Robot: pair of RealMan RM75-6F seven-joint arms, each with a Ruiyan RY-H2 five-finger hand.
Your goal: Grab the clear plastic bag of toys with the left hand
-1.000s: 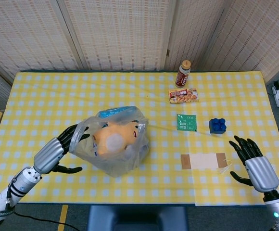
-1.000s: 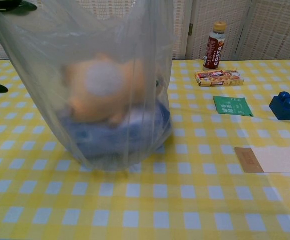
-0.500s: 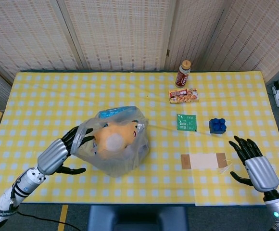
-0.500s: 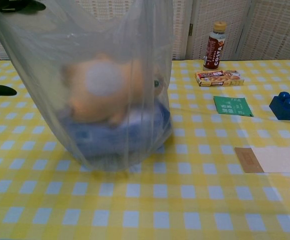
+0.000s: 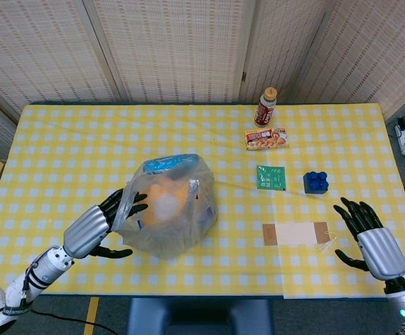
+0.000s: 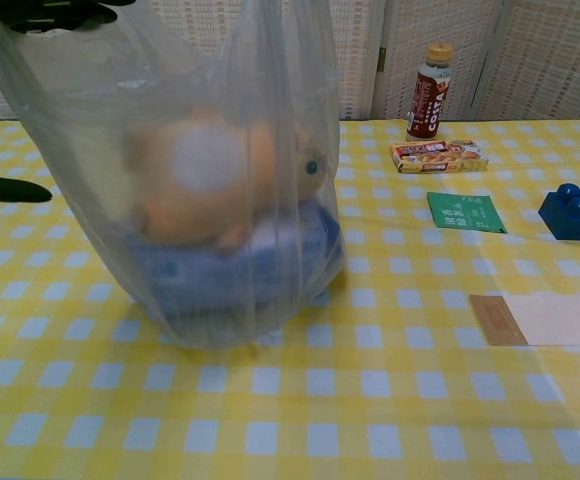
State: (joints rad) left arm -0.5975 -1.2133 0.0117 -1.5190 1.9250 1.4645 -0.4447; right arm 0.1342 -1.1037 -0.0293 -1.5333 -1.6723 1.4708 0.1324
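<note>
- The clear plastic bag (image 5: pixel 169 206) is standing upright on the yellow checked surface (image 5: pixel 70 146), left of centre, with its top gathered upward in the chest view.
- Inside it, an orange stuffed toy (image 6: pixel 215 175) is lying on top of something blue (image 6: pixel 230 265) at the bottom of the bag.
- The left hand (image 5: pixel 108 216) is at the bag's left side, its dark fingers (image 5: pixel 129 202) hooked through the handle near the top and the thumb sticking out underneath, off the bag; whether the fingers are actually clamping the plastic cannot be told.
- The right hand (image 5: pixel 362 230) is hovering well apart at the right edge of the surface, holding nothing, with its fingers spread.
- A flat white-and-brown packet (image 5: pixel 295 234) is lying between the bag and the right hand.
- A green sachet (image 5: pixel 271 177) and a blue toy brick (image 5: pixel 315 181) are sitting side by side further back.
- A small snack box (image 5: pixel 266 138) is lying behind them, and a brown bottle (image 5: pixel 265 106) is standing just behind the box near the far edge.
</note>
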